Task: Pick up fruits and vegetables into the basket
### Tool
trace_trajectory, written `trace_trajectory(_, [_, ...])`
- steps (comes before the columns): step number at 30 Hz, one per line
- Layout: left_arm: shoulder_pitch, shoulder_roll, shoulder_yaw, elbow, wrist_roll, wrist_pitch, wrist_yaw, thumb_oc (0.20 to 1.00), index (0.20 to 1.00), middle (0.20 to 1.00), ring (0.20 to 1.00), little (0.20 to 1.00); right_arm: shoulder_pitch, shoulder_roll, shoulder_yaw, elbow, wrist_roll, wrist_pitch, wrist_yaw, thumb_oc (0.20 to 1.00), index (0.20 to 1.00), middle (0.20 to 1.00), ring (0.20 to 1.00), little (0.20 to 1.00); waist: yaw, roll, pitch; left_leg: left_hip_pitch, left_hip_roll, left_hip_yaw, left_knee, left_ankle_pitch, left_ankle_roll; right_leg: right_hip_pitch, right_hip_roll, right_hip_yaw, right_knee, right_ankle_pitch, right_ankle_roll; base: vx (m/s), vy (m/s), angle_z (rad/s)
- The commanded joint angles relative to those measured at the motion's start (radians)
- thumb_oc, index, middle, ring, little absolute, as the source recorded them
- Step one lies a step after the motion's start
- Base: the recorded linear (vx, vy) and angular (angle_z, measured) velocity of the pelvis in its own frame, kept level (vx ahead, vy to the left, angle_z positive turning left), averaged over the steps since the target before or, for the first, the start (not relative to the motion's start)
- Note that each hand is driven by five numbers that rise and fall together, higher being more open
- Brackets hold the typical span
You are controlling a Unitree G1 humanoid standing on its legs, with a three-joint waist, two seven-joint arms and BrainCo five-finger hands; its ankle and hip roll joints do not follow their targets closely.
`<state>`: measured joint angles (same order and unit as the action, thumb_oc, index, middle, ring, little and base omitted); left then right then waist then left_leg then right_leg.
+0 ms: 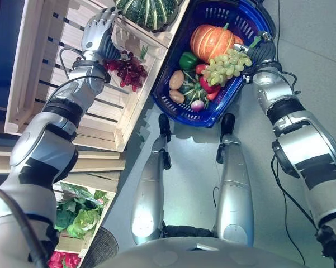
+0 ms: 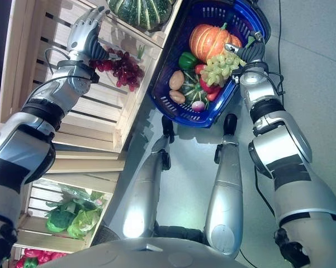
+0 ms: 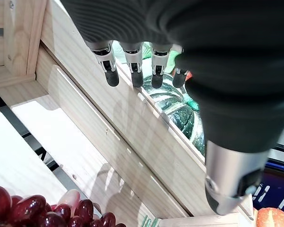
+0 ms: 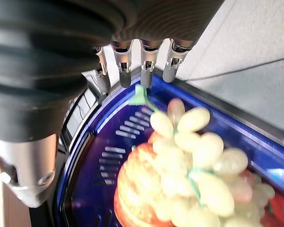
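A blue basket holds an orange pumpkin, a bunch of green grapes, a green pepper, potatoes and other vegetables. My right hand sits at the basket's far right rim with straight fingers just above the green grapes' stem, holding nothing. My left hand hovers open inside a wooden crate, just beyond a bunch of red grapes lying on the slats. The left fingers point at the crate wall, with the red grapes below the wrist.
A green striped squash lies in the neighbouring crate beside the basket. A lower crate holds leafy greens and red produce. Grey floor spreads to the right of the basket.
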<state>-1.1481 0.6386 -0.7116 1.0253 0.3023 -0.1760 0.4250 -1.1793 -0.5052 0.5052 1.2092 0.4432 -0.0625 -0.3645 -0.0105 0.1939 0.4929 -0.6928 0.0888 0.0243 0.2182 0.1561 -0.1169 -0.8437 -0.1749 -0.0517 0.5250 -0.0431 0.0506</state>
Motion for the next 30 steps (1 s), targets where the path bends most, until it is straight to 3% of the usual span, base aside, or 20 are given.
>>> trace_trajectory(1, [0.074, -0.013, -0.01, 0.2, -0.081, 0.072, -0.127, 1.0, 1.0, 1.0, 1.0, 1.0, 0.024, -0.023, -0.042, -0.048, 0.005, -0.078, -0.027, 1.0, 1.0, 1.0, 1.0, 1.0, -0.023, -0.062, 0.027, -0.034, -0.046, 0.053, 0.091, -0.077, 0.057, 0.072, 0.054, -0.042, -0.108, 0.029, -0.026, 0.0, 0.0, 0.0])
trace_trajectory(6, [0.089, -0.002, 0.047, 0.161, -0.052, 0.011, 0.087, 1.0, 1.0, 1.0, 1.0, 1.0, 0.07, -0.026, -0.056, -0.048, -0.02, -0.106, -0.027, 1.0, 1.0, 1.0, 1.0, 1.0, -0.02, -0.071, 0.027, -0.042, -0.047, 0.047, 0.097, -0.083, 0.06, 0.069, 0.055, -0.043, -0.107, 0.025, -0.027, -0.01, -0.032, -0.03])
trace_trajectory(14, [0.108, 0.01, 0.119, 0.089, 0.081, -0.026, 0.345, 1.0, 1.0, 1.0, 1.0, 1.0, 0.119, -0.014, -0.075, -0.052, 0.013, -0.14, -0.028, 1.0, 1.0, 1.0, 1.0, 1.0, -0.004, -0.089, 0.027, -0.049, -0.051, 0.028, 0.103, -0.089, 0.061, 0.071, 0.057, -0.053, -0.105, 0.021, -0.027, -0.01, -0.045, -0.01])
trace_trajectory(17, [0.11, 0.016, 0.146, 0.067, 0.141, -0.08, 0.491, 1.0, 1.0, 1.0, 1.0, 1.0, 0.141, -0.008, -0.091, -0.043, 0.03, -0.143, -0.033, 1.0, 1.0, 1.0, 1.0, 1.0, 0.001, -0.094, 0.027, -0.048, -0.052, 0.022, 0.102, -0.092, 0.06, 0.073, 0.059, -0.055, -0.102, 0.016, -0.027, 0.0, 0.0, 0.0])
trace_trajectory(21, [0.102, 0.021, 0.149, 0.035, 0.251, -0.121, 0.612, 1.0, 1.0, 1.0, 1.0, 1.0, 0.165, -0.006, -0.112, -0.017, 0.028, -0.14, -0.04, 1.0, 1.0, 1.0, 1.0, 1.0, 0.003, -0.098, 0.027, -0.053, -0.051, 0.018, 0.107, -0.097, 0.06, 0.07, 0.06, -0.056, -0.099, 0.013, -0.028, 0.0, 0.0, 0.0])
trace_trajectory(30, [0.096, 0.012, 0.069, 0.008, 0.42, -0.169, 0.623, 1.0, 1.0, 1.0, 1.0, 1.0, 0.197, -0.012, -0.137, 0.018, 0.03, -0.123, -0.049, 1.0, 1.0, 1.0, 1.0, 1.0, 0.001, -0.106, 0.027, -0.063, -0.051, 0.014, 0.109, -0.104, 0.065, 0.063, 0.066, -0.056, -0.1, 0.018, -0.025, 0.0, 0.0, 0.0])
